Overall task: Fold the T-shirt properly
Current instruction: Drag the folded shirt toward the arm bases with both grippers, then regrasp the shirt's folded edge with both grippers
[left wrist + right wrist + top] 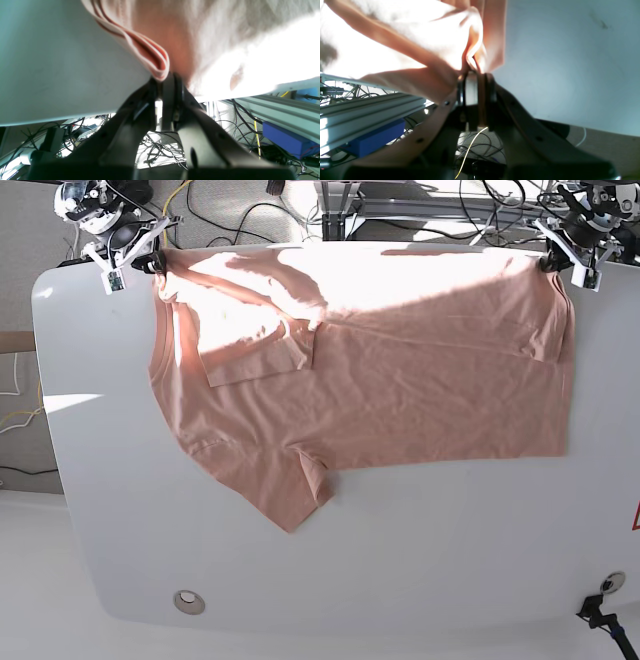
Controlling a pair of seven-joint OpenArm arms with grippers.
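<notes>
The salmon-pink T-shirt (420, 380) lies spread on the white table (400, 560), neckline to the left, hem to the right, its far edge held up above the table by both grippers. One sleeve (258, 345) is folded onto the body; the other (290, 490) points toward the front. No yellow graphic shows. My left gripper (552, 262) is shut on the far hem corner; the left wrist view shows the gripper (163, 80) pinching the layered hem edge (150, 55). My right gripper (155, 262) is shut on the far shoulder corner, bunched fabric (420, 37) above the gripper (476, 73).
An aluminium rail (420, 200) and tangled cables (230, 215) run behind the table's back edge. A blue box (287, 140) sits under the rail. A round grommet (187, 601) is near the front left. A black clamp (598, 612) sits at the front right edge.
</notes>
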